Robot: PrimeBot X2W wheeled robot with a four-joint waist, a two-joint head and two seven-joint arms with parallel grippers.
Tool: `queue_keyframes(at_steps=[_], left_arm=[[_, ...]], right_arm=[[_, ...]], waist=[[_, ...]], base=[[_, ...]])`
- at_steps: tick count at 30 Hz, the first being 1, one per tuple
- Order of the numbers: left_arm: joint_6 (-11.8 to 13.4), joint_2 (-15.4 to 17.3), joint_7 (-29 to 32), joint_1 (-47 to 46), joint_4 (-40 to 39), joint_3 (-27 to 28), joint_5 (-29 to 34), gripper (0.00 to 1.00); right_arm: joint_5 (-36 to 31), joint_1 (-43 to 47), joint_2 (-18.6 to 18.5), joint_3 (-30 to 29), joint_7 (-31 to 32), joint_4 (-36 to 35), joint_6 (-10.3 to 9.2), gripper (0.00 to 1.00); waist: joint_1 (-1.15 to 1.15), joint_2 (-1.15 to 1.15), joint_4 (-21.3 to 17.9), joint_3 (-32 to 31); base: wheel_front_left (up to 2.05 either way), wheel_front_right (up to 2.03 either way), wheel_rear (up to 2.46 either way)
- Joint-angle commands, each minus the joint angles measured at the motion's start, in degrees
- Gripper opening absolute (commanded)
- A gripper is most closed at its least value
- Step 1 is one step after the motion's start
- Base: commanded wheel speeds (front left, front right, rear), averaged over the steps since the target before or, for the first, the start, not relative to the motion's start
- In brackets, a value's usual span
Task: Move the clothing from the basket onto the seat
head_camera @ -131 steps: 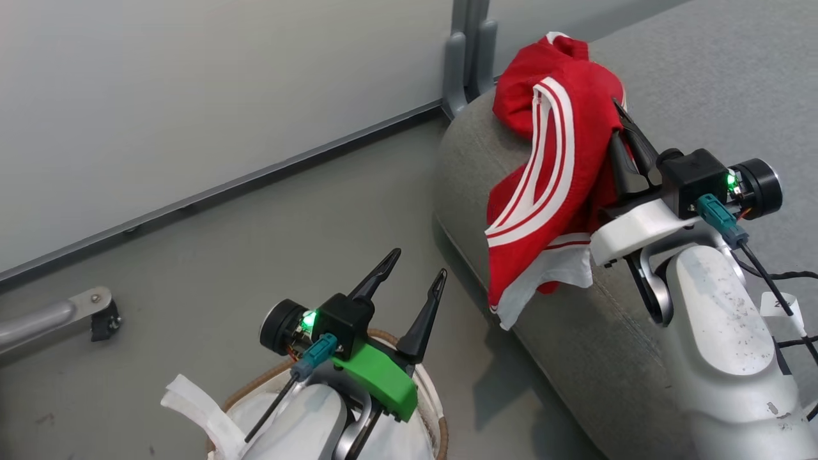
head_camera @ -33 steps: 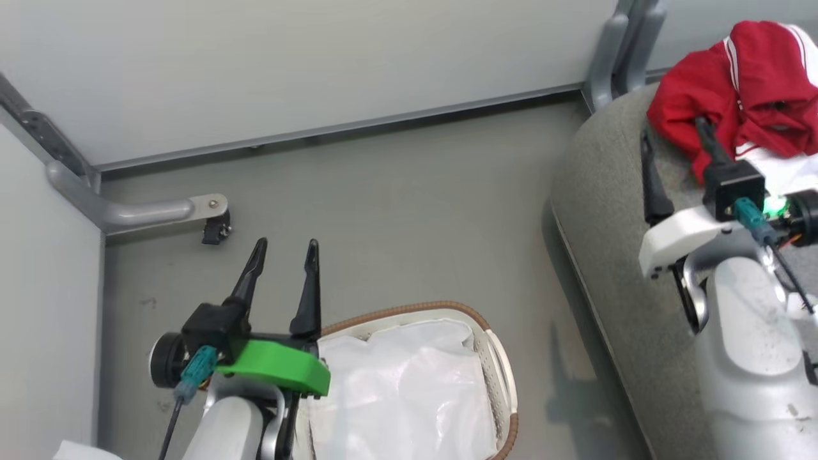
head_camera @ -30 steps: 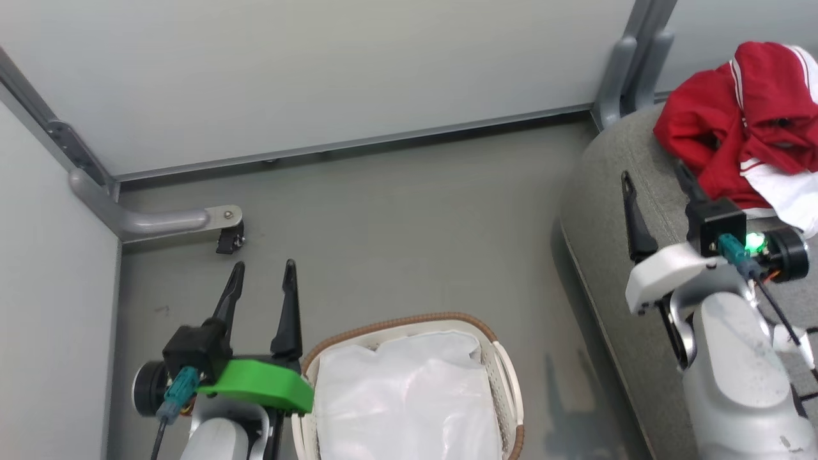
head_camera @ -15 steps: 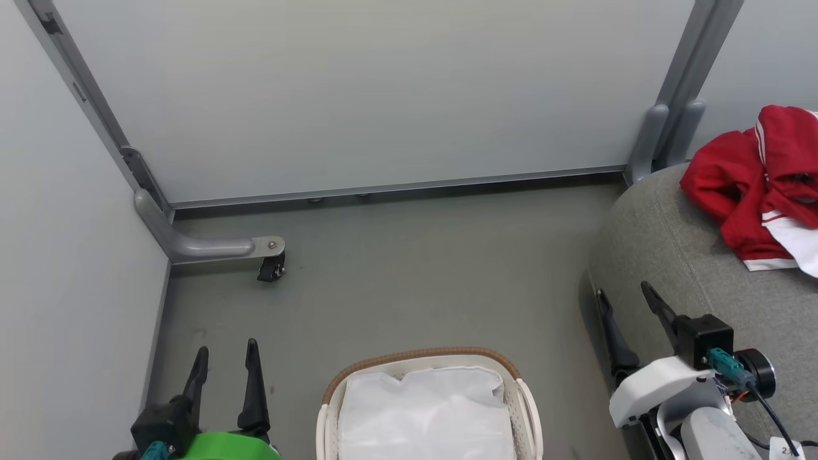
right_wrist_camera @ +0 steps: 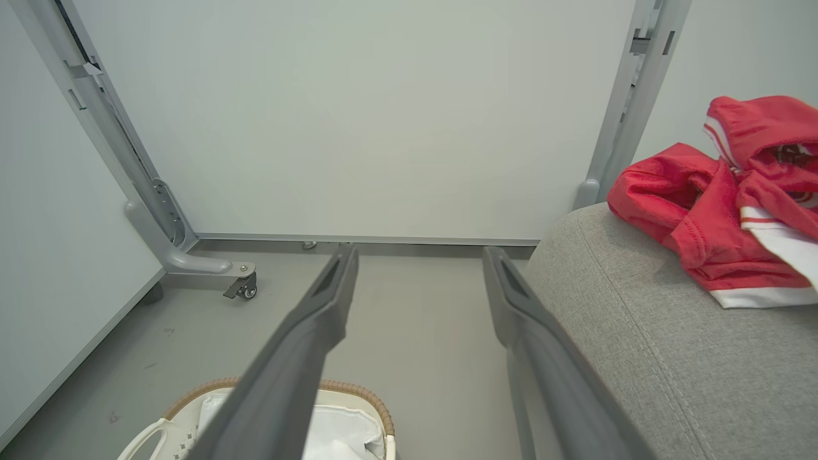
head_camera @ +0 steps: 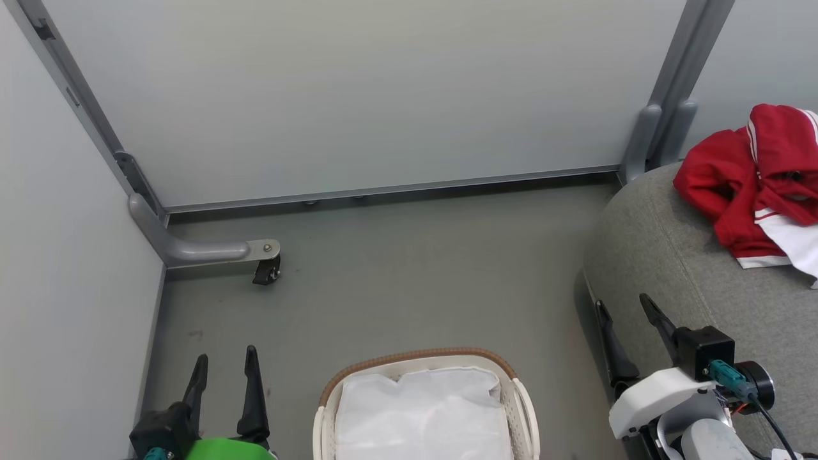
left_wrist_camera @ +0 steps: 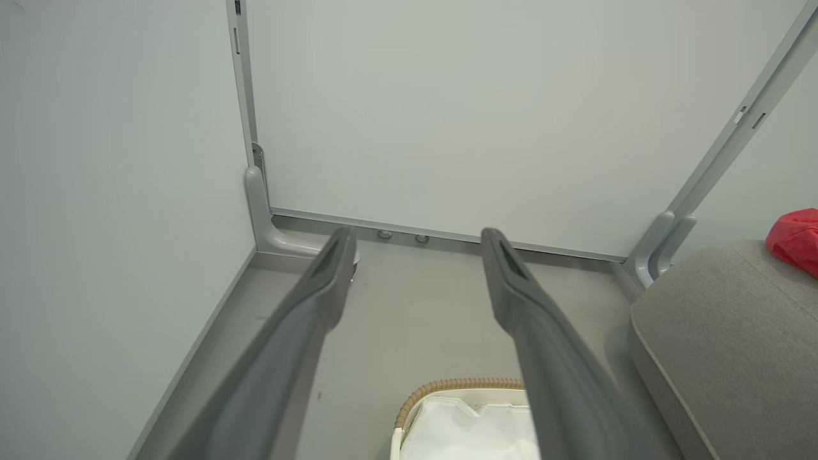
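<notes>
Head view: I see the clothing [head_camera: 748,185] heaped on the seat [head_camera: 671,268] at the upper right of the frame, well apart from both end effectors. The right end effector [head_camera: 622,301] sits at the lower right, beside the seat's rounded edge and below the red heap. Its two dark fingers are spread apart, grip nothing and point up the frame with a slight lean to the left. The left end effector [head_camera: 227,354] is at the lower left, fingers likewise spread and empty, pointing up. It is just left of the basket [head_camera: 415,355], which stands at bottom centre with its white liner [head_camera: 422,415] showing.

Left wrist view: the fingers rise spread wide over the grey floor [left_wrist_camera: 415,306]. The basket's brown rim shows at the bottom edge, partly behind the right-hand finger. The seat is at the right, with a scrap of red clothing at the right edge.

Right wrist view: the fingers stand apart, empty. The clothing lies on the seat at the upper right, clear of the right-hand finger. The basket is at the bottom left.
</notes>
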Motion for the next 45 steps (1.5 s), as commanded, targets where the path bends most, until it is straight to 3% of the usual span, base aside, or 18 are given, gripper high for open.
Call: queue_keyframes(at_steps=[1, 10, 11, 14, 26, 45], left_arm=[[0.1, 0.1, 0.0, 0.6, 0.1, -0.1, -0.2, 1.0], [0.0, 0.1, 0.0, -0.3, 0.4, -0.2, -0.7, 1.0], [0.0, 0.0, 0.0, 0.0, 0.5, -0.1, -0.3, 0.0], [0.0, -0.1, 0.0, 0.1, 2.0, -0.1, -0.2, 0.0], [-1.0, -0.1, 3.8, -1.7, 1.6, 2.1, -13.0, 0.0], [-2.2, 0.0, 8.3, -3.8, 1.0, 4.7, -28.3, 0.0]], right_arm=[[0.3, 0.5, -0.2, -0.1, -0.2, -0.1, -0.08, 1.0], [0.4, 0.0, -0.2, 0.0, -0.2, -0.5, -0.08, 1.0], [0.5, 0.0, 0.0, 0.0, 0.0, -0.3, 0.0, 0.0], [0.5, 0.6, 0.4, 0.0, 0.1, 1.1, 0.0, 0.0], [15.2, 0.4, 0.2, -1.5, 4.0, -0.3, -0.01, 0.0], [32.9, 0.8, 0.1, -2.9, 8.3, -2.5, -0.02, 0.0]], waist=[[0.01, 0.0, 0.0, 0.0], [0.01, 0.0, 0.1, 0.1], [0.01, 0.0, 0.1, 0.1], [0.01, 0.0, 0.1, 0.2], [0.01, 0.0, -0.3, 0.2], [0.01, 0.0, -0.8, 0.3]], base=[[0.0, 0.0, 0.0], [0.0, 0.0, 0.0], [0.0, 0.0, 0.0], [0.0, 0.0, 0.0], [0.0, 0.0, 0.0], [0.0, 0.0, 0.0]])
